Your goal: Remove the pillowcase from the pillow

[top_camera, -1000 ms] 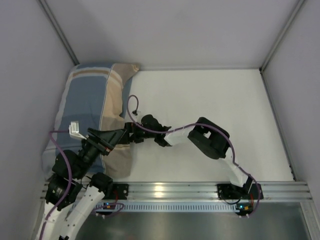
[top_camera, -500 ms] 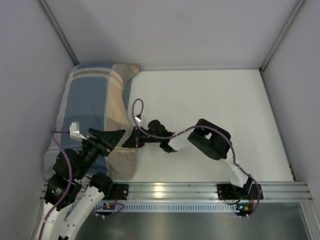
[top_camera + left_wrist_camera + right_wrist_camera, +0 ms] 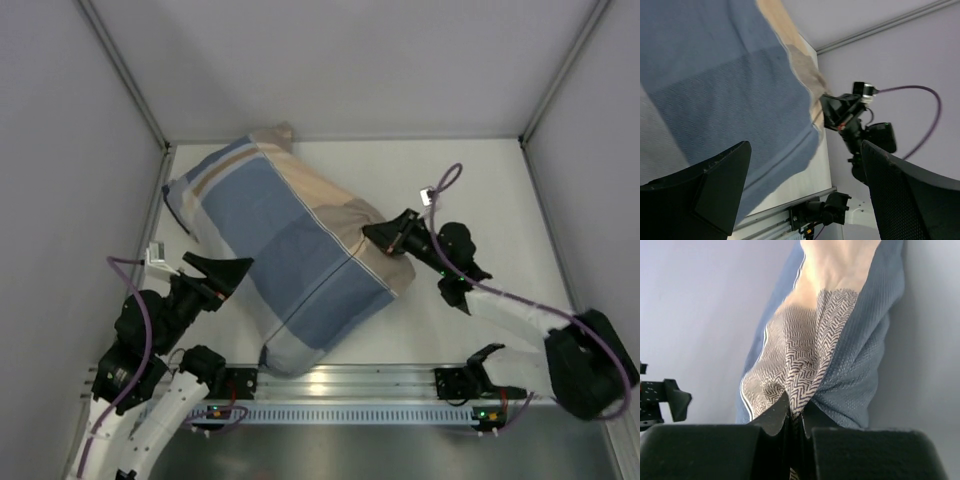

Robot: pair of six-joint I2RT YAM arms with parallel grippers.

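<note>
The left gripper [image 3: 220, 270] hangs wide open and empty beside the pillowcase [image 3: 290, 250], which lies diagonally between the arms with the pillow hidden inside. The right gripper [image 3: 385, 235] pinches its tan corner tight. The step looks like dragging the pillow to the right; next, the right likely must let go.

A white table [image 3: 500, 190] is sitting inside a booth, with plain pale grey walls [image 3: 340, 60] standing around it on three sides. Thin metal strips [image 3: 123, 75] are running down the two back corners. A silver rail [image 3: 340, 378] is crossing the near edge, catching a small glint of light.
</note>
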